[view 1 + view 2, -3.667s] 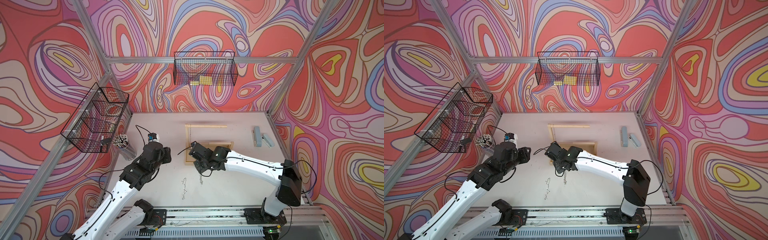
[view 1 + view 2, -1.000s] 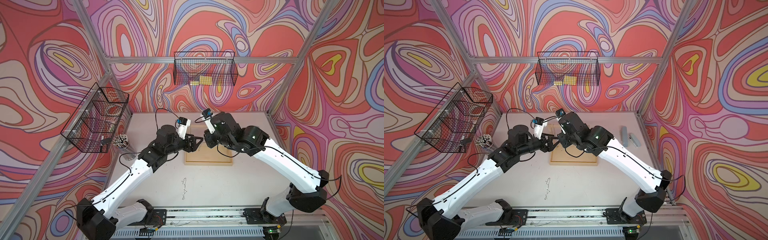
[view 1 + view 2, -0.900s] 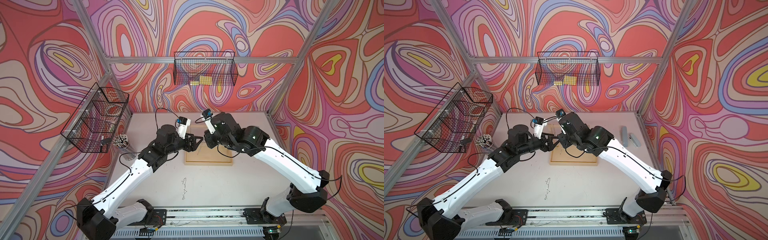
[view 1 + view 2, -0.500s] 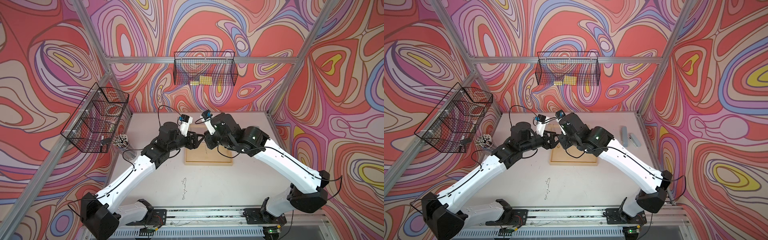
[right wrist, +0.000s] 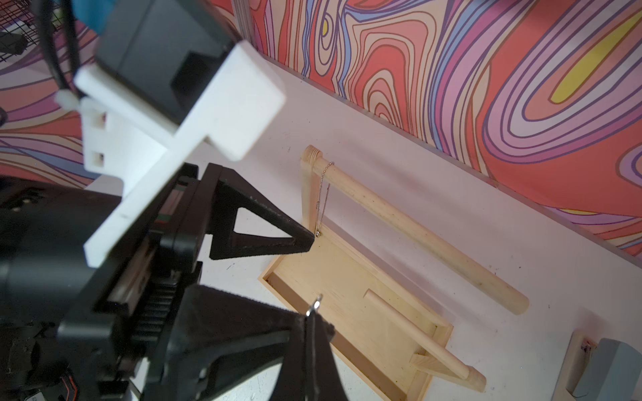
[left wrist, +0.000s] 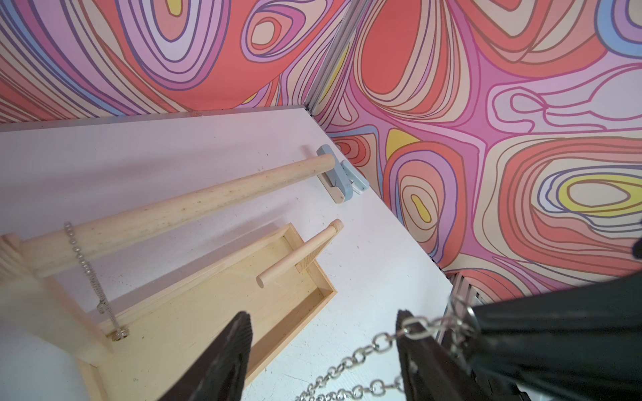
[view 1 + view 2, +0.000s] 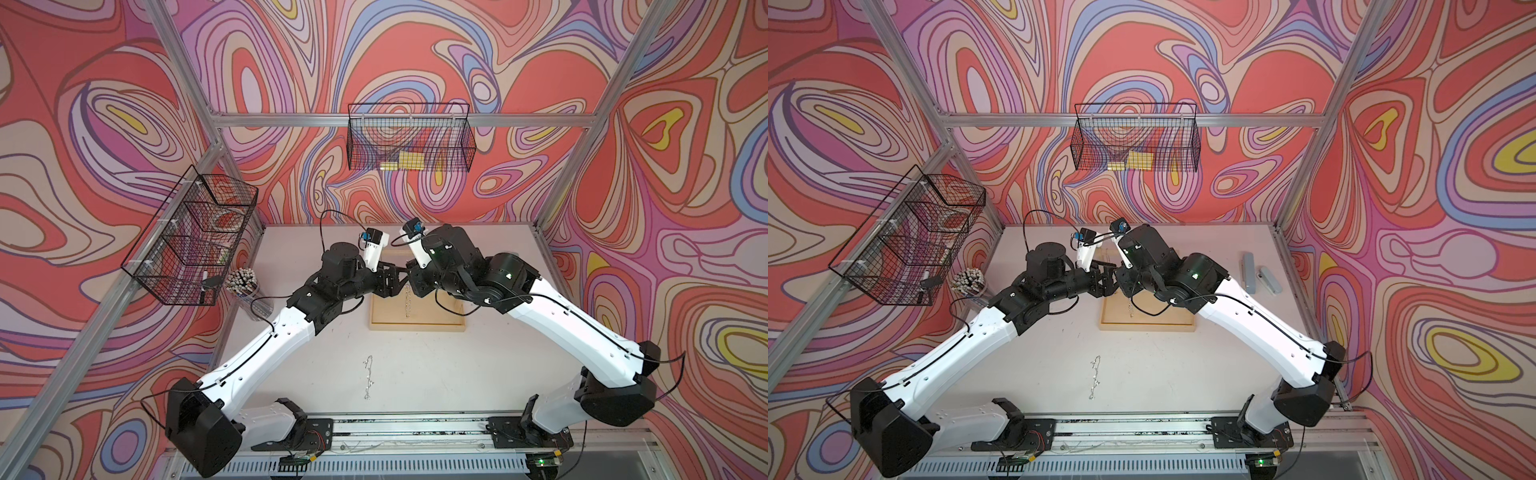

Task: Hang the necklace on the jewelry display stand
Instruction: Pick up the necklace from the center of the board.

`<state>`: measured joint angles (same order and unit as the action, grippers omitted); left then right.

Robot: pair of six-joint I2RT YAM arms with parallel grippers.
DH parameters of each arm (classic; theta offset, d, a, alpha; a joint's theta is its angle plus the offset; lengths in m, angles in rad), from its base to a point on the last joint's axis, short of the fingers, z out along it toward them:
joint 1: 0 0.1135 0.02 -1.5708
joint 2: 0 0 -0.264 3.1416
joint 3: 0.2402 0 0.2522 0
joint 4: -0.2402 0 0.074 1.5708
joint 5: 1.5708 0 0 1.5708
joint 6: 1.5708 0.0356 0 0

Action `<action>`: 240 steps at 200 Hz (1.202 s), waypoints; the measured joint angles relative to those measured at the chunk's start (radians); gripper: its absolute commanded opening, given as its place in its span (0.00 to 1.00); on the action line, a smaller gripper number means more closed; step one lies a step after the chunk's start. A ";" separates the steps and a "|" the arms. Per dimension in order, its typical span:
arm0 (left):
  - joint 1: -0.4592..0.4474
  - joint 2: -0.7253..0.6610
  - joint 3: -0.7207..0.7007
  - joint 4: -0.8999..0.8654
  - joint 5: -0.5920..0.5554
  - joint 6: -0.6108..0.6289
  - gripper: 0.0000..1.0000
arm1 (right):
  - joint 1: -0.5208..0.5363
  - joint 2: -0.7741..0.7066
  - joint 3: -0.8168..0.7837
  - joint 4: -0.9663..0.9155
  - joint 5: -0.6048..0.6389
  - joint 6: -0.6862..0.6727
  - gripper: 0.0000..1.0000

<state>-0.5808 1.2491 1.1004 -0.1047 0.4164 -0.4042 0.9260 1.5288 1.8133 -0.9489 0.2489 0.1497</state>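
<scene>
Chain necklace (image 6: 378,342): one end pinched in the closed right gripper (image 6: 467,321), mid-frame above the wooden stand (image 7: 415,326) in both top views. Left gripper (image 6: 323,347): jaws apart, straddling the chain, holding nothing. Step, as I judge it: handover or spreading the loop; next, carry it over the upper bar (image 6: 194,208), where a finer chain (image 6: 87,267) hangs.

Swirling red, pink and purple walls (image 7: 415,54) framed by aluminium rails (image 7: 399,120); two black wire baskets (image 7: 409,139) hung above a white counter (image 7: 415,374).

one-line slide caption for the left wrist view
Open left gripper beside a chain necklace pinched by the right gripper's fingers, above the jewelry display stand.
</scene>
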 measured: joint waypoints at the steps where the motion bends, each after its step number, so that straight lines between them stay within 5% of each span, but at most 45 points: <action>1: 0.000 0.000 0.000 0.000 0.000 0.000 0.69 | 0.000 0.000 0.000 0.000 0.000 0.000 0.00; 46: 0.001 0.063 0.042 0.027 0.029 -0.012 0.55 | -0.004 -0.001 0.000 0.003 0.003 0.000 0.00; 113: 0.000 0.093 0.085 0.050 0.100 -0.018 0.04 | -0.050 -0.005 -0.024 0.037 -0.046 -0.001 0.00; 240: 0.006 0.143 0.222 -0.026 0.076 0.021 0.00 | -0.187 -0.004 -0.028 0.158 -0.203 -0.035 0.00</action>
<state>-0.5751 1.3926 1.3228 -0.1303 0.4927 -0.3832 0.7391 1.5246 1.7855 -0.7914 0.0456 0.1143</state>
